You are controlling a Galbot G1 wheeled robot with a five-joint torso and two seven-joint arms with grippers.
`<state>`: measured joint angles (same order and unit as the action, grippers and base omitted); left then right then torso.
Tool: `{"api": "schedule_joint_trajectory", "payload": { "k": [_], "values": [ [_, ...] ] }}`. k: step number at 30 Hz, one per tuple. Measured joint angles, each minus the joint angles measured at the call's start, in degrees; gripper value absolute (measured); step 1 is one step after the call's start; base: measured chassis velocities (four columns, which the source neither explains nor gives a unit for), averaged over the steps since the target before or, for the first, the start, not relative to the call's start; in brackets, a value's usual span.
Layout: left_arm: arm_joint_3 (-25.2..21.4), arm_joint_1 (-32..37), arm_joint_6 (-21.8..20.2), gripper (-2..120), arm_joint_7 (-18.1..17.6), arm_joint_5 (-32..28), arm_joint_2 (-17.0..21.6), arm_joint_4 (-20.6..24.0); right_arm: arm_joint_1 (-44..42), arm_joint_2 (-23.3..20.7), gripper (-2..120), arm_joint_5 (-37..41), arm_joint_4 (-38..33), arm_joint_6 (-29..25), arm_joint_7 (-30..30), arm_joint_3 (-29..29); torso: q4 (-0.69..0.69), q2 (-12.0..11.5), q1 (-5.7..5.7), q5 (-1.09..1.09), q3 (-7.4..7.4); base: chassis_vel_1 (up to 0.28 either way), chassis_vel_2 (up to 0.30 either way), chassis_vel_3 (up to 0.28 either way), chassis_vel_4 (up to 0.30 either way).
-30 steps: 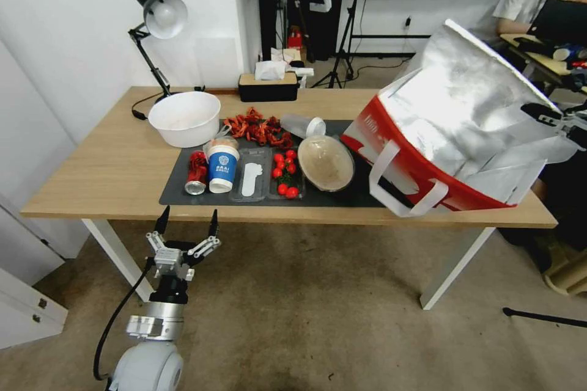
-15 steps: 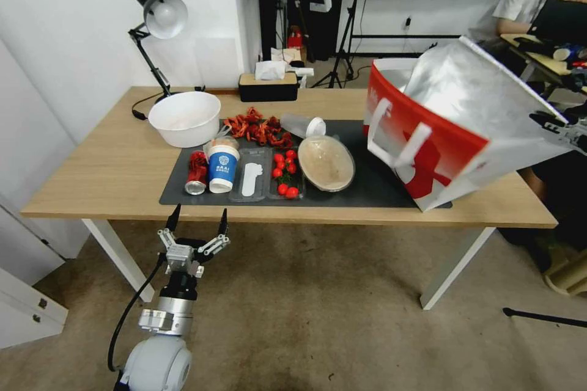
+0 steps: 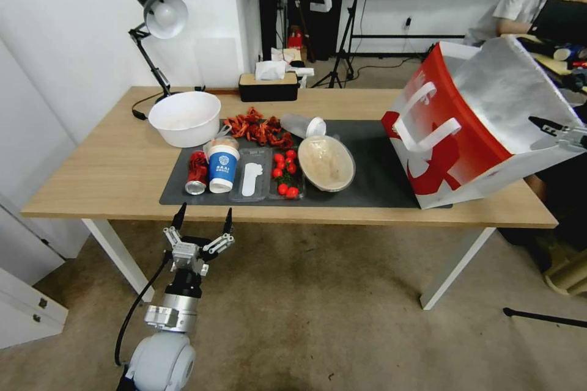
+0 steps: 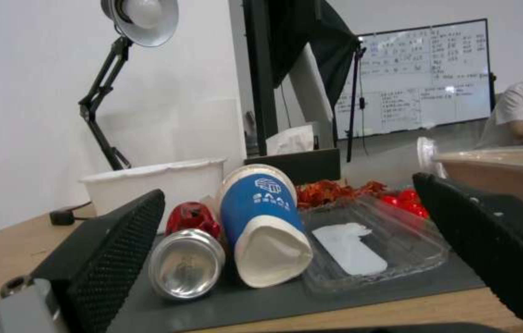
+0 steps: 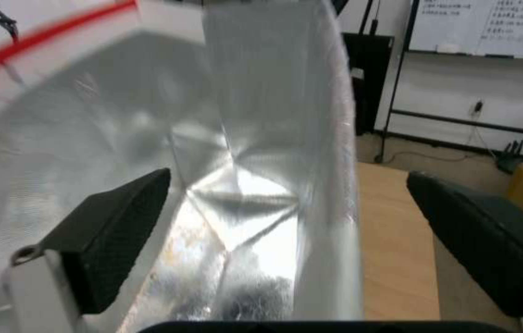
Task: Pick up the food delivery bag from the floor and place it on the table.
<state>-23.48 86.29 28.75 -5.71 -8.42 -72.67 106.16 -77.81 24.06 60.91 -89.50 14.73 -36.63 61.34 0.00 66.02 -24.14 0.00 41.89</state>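
While the food delivery bag [image 3: 483, 134] leans tilted on the desk [image 3: 92, 177], our right claw [image 3: 559, 133] spread around its wall, it may topple floorward; left claw [image 3: 202, 226] hangs spread.

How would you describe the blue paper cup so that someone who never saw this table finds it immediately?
Start at the light-wood table and find the dark grey mat along its front. The blue paper cup lies near the mat's left end, between a crushed red can and a clear plastic tray. It is the only blue thing there, with a white logo.
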Motion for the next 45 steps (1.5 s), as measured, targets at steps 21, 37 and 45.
{"api": "schedule_joint_trajectory", "payload": {
  "k": [21,37,45],
  "values": [
    [3.4,1.8,-9.9,100,-13.7,2.4,1.4,6.1,-3.3,4.0,100,4.5,-10.8,-2.1,2.0,5.3,0.0,0.0,-0.01,0.0,0.0,0.0,0.0,0.0,0.0],
    [-1.8,6.6,-16.5,100,-6.9,-0.3,-0.7,12.8,-8.0,18.7,100,0.9,-26.9,-4.4,7.8,10.1,0.0,0.0,0.0,0.0,0.0,0.0,0.0,0.0,0.0],
    [-2.8,7.4,-17.3,100,-4.1,-1.7,-1.4,14.7,-10.2,23.9,100,-1.0,-32.6,-5.2,8.5,10.1,0.01,0.0,0.0,0.0,0.0,0.0,0.0,0.0,0.0]
  ]
}}
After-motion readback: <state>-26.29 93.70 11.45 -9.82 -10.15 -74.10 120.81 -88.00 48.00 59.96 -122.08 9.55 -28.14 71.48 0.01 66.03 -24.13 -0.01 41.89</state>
